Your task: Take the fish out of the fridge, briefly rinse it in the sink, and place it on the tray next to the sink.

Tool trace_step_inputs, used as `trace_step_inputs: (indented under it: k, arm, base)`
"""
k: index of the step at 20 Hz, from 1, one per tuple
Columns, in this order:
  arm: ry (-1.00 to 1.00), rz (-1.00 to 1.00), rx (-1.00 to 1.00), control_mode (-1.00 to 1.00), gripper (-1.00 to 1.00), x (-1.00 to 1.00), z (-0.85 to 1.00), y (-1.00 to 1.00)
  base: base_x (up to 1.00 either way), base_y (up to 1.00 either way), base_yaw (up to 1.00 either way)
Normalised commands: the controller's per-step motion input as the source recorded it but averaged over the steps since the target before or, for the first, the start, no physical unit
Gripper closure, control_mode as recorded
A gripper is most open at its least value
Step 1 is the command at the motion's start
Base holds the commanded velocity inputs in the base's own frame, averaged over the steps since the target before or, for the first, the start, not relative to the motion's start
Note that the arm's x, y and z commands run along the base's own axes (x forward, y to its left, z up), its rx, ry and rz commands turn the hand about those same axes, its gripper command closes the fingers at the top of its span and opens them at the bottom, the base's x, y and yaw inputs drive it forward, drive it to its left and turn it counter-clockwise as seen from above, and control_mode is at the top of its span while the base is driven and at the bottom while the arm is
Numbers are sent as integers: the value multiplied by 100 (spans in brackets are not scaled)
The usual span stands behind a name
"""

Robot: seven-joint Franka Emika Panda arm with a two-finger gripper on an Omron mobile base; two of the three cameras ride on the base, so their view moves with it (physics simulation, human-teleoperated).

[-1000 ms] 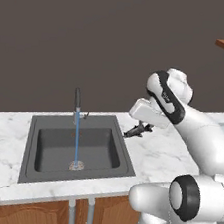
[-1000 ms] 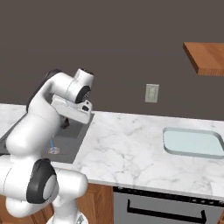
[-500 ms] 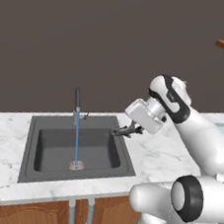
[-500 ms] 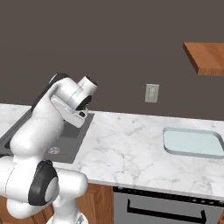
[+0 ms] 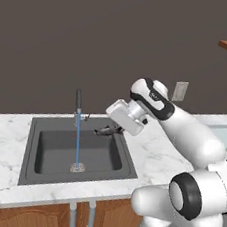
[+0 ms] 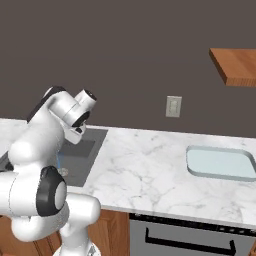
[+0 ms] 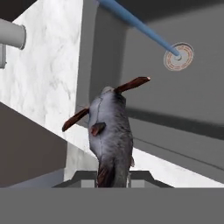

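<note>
My gripper (image 5: 115,130) is shut on the tail end of a grey fish (image 5: 105,131) with reddish-brown fins. It holds the fish over the right rear part of the dark grey sink (image 5: 35,128). In the hand view the fish (image 7: 111,133) points out from the gripper (image 7: 113,176) toward the basin floor. A blue stream of water (image 5: 76,141) runs from the thin dark faucet (image 5: 78,102) to the round drain (image 7: 178,56), and the fish is apart from it. The pale blue-grey tray (image 6: 220,163) lies bare on the counter, far right of the sink (image 6: 86,149). The fridge is out of view.
White marble counter (image 6: 145,165) stretches between sink and tray. A wall outlet (image 6: 173,106) sits on the dark wall and a wooden shelf (image 6: 235,65) hangs above the tray. An oven front (image 6: 190,235) is below the counter.
The arm has swung left, carrying the fish from beside the sink's right rim to over the basin. The water keeps running.
</note>
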Motion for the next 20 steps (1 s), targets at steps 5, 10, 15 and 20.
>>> trace_step_inputs:
  k: [5, 10, 15, 20]
  arm:
    - [10, 0, 0, -100, 100, 64, -11, 5]
    - [5, 0, 0, -100, 100, 60, -16, 25]
    - [10, 0, 0, -100, 100, 16, -6, 26]
    - [10, 0, 0, -100, 100, 0, -16, 25]
  base:
    - [0, 0, 0]
    - [0, 0, 0]
    - [0, 0, 0]
    - [0, 0, 0]
